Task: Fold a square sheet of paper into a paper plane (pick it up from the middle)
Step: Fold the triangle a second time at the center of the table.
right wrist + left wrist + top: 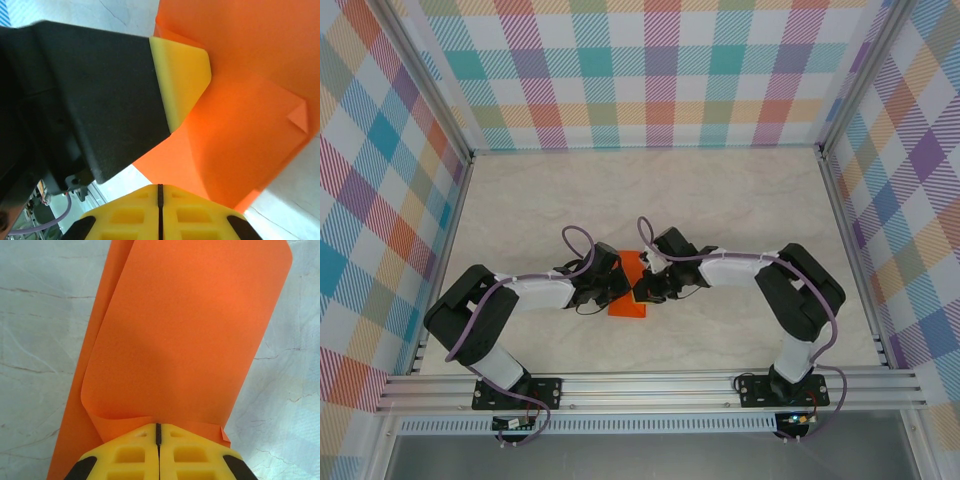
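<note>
The square sheet of paper [629,268], bright orange, lies folded over on itself at the middle of the table. In the left wrist view its upper layer [190,330] curls up off the lower one, and its near edge runs into my left gripper [158,426], which is shut on it. My right gripper [160,187] is shut at the paper [240,135], close beside my left one; a small corner there is creased over. The left gripper's yellow fingertip [181,80] presses on the sheet just across from it. From above, the left gripper [616,291] and right gripper [642,290] meet over the paper. The paper plane is out of view.
The marble-patterned table [720,190] stretches bare behind and to both sides of the arms. Plaid walls [650,70] close it in on three sides. An aluminium rail [650,385] carrying both arm bases runs along the near edge.
</note>
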You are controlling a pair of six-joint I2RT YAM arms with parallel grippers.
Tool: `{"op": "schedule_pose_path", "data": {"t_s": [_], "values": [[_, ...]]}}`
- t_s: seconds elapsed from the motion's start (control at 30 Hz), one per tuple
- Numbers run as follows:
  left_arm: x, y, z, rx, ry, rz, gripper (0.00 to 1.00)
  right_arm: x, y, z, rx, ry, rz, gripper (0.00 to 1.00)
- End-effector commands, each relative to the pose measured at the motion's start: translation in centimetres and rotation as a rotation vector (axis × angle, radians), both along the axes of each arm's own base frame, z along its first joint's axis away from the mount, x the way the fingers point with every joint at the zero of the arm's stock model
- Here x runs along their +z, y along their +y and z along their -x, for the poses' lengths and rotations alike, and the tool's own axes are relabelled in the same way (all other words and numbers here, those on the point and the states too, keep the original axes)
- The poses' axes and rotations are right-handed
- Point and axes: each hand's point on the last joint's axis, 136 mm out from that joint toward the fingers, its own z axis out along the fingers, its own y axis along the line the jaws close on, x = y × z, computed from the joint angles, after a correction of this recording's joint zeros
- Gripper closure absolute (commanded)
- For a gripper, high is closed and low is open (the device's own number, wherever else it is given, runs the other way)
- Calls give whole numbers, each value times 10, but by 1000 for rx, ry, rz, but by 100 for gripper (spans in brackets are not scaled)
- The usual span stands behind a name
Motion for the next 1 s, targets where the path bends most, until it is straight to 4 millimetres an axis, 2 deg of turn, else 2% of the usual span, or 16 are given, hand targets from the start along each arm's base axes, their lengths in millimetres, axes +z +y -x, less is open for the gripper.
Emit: {"op": "schedule_pose_path", "data": {"t_s": [0.0, 0.3, 0.6, 0.97], "values": [[-30, 28, 20, 9, 84, -126, 94, -7, 4, 4, 18, 45, 24, 92], [-31, 29, 22, 7, 89, -129, 94, -27, -2, 9, 33, 78, 95, 90], [-33, 33, 24, 16, 91, -142, 94, -37, -14, 16, 34, 85, 144, 89], [-38, 36, 26, 21, 99, -153, 94, -57, -40, 32, 46, 98, 259, 87]]}}
